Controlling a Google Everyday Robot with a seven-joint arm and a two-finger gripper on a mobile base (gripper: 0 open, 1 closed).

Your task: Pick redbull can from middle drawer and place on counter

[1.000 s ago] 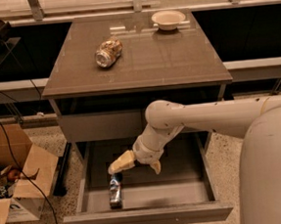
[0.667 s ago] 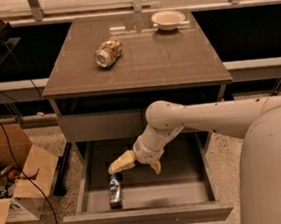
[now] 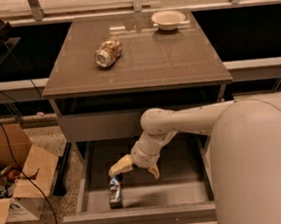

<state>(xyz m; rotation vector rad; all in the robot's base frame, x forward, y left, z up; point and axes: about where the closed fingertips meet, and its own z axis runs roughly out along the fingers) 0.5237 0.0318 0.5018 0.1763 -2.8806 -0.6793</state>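
Note:
The redbull can lies on its side on the grey floor of the open middle drawer, near its front left. My gripper hangs inside the drawer just above and behind the can. Its two tan fingers are spread apart, one over the can's far end, the other to the right. It holds nothing. The counter is the glossy grey-brown cabinet top above the drawer.
A fat gold-brown can lies on its side on the counter at the left. A pale bowl stands at the counter's back right. An open cardboard box and black cables sit on the floor to the left.

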